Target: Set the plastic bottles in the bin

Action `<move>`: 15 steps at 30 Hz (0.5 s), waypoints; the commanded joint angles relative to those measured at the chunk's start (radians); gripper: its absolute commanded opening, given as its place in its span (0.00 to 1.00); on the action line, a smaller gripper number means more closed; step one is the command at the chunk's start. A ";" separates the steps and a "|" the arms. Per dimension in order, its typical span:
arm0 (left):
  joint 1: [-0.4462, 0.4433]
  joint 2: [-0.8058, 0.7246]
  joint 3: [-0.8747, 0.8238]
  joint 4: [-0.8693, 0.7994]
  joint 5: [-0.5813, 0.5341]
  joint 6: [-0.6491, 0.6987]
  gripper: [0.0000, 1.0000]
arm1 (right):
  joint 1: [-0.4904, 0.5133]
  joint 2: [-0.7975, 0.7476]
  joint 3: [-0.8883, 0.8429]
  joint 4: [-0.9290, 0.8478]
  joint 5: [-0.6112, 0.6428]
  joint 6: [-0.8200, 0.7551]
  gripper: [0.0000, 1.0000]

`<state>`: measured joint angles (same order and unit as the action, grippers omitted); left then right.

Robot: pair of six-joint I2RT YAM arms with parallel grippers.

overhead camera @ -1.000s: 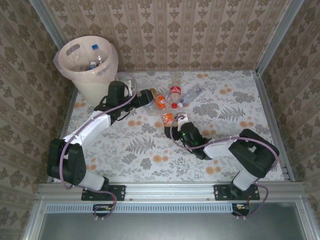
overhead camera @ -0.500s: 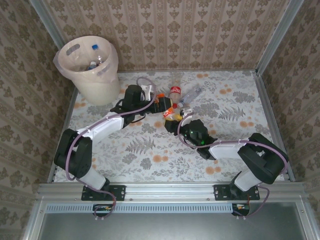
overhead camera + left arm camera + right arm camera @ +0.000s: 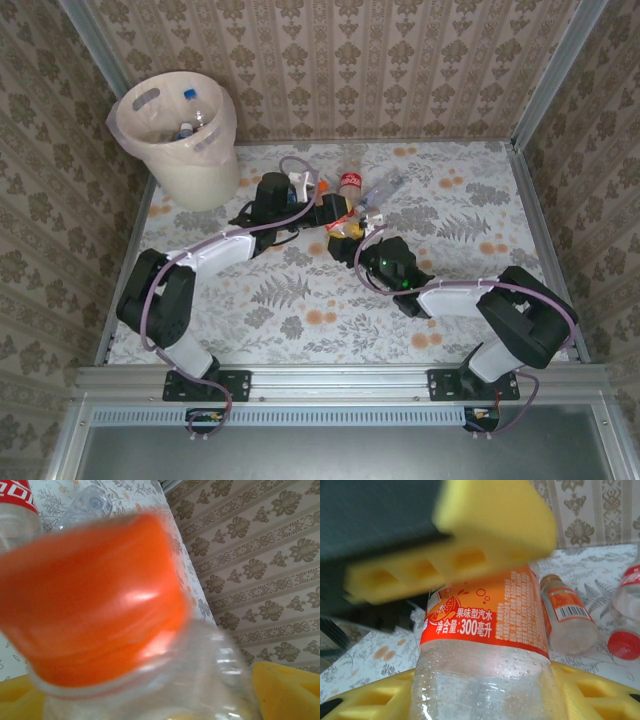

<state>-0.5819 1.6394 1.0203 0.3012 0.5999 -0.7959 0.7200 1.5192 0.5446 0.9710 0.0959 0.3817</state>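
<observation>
Now both hands crowd one plastic bottle above bench (image 3: 470,200), right of bin (image 3: 190,175). Left hand (image 3: 318,211) straddles orange-label bottle (image 3: 485,625) held by right hand. Risk: close hands collide, or loosely pinched bottle squirts out, away from bin.

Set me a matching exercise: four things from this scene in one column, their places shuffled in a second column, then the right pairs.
Things
1. bin
2. orange-label bottle
3. red-label bottle
4. blue-capped bottle

Places
A. inside the bin
B. loose on the floral table, past both arms
C. far-left corner, against the wallpaper
D. between the right arm's yellow fingers

Pairs: 1-C, 2-D, 3-B, 4-A
</observation>
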 commanded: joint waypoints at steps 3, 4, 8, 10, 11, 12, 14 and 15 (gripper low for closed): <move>-0.005 0.011 -0.002 0.060 0.037 -0.030 0.82 | -0.010 -0.003 0.053 0.065 -0.012 -0.043 0.44; -0.006 0.008 -0.003 0.066 0.037 -0.029 0.79 | -0.011 -0.002 0.059 0.062 -0.015 -0.046 0.44; -0.005 0.001 -0.003 0.076 0.037 -0.025 0.67 | -0.013 0.004 0.064 0.042 -0.043 -0.055 0.50; -0.004 -0.001 -0.001 0.076 0.037 -0.024 0.65 | -0.013 0.001 0.061 0.026 -0.046 -0.053 0.54; -0.004 -0.002 0.001 0.074 0.037 -0.022 0.63 | -0.013 -0.003 0.058 0.015 -0.041 -0.052 0.58; -0.003 -0.005 0.001 0.069 0.035 -0.020 0.62 | -0.015 -0.008 0.055 0.002 -0.044 -0.053 0.61; 0.001 -0.014 0.002 0.050 0.018 -0.012 0.62 | -0.017 -0.022 0.052 -0.029 -0.063 -0.069 0.68; 0.005 -0.018 0.005 0.038 0.012 -0.005 0.62 | -0.019 -0.034 0.048 -0.051 -0.082 -0.082 0.72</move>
<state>-0.5819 1.6466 1.0203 0.3611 0.6281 -0.8257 0.7074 1.5200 0.5701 0.9501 0.0639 0.3325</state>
